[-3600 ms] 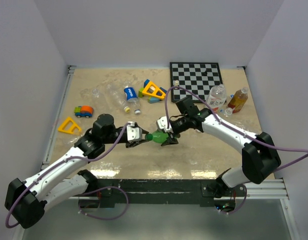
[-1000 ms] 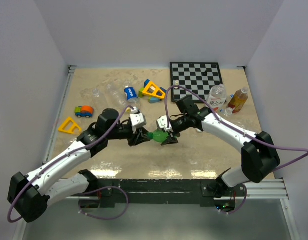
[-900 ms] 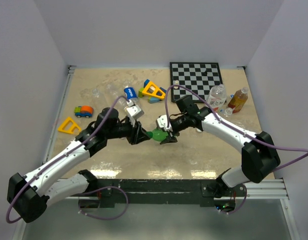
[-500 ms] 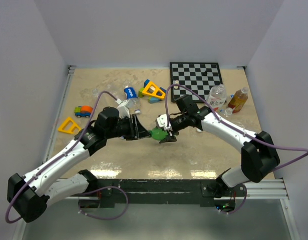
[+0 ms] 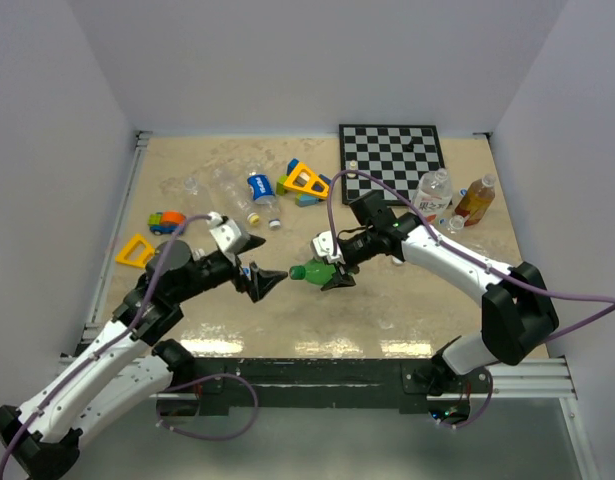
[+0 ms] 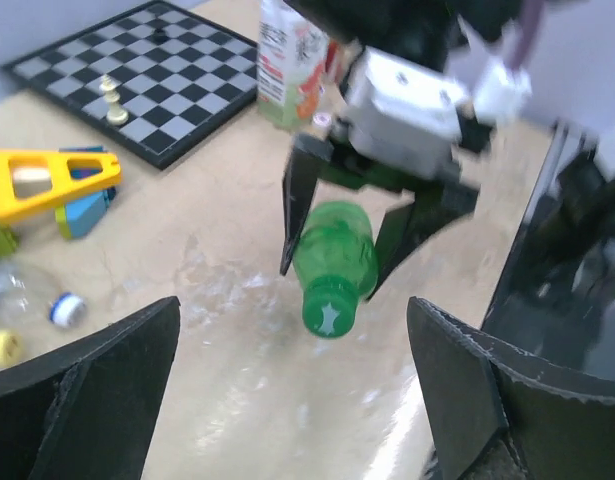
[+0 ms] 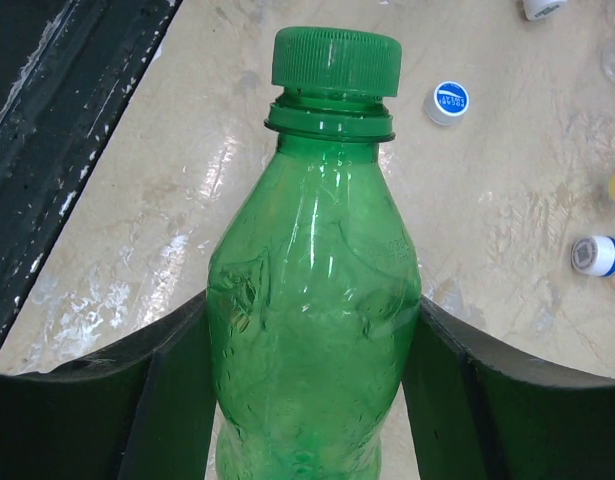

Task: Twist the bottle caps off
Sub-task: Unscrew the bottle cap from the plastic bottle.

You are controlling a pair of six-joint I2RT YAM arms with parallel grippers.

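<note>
A: What is seen at the left of the table?

B: A yellow triangle block and a toy car are seen near the left edge. Just right of them, the left gripper is held above the table with its jaws spread wide. Nothing is gripped by it.

A: Where is the cap found?

B: The green cap is seated on the neck of the green bottle, not yet off. The bottle is held level in mid-table, and its cap is pointed left towards the left gripper. A small gap is left between them.

A: By what is the bottle held?

B: Its body is clamped by the right gripper, with one finger pressed to each side.

A: And farther back?

B: A clear bottle with a blue label is laid on its side, with bright toy blocks just to its right. A small blue-and-white cap is seen on the table top.

A: What is placed at the right?

B: A chessboard is laid at the far side. Nearer, a clear bottle with a red label and an amber bottle are stood upright, just beside each other.
</note>
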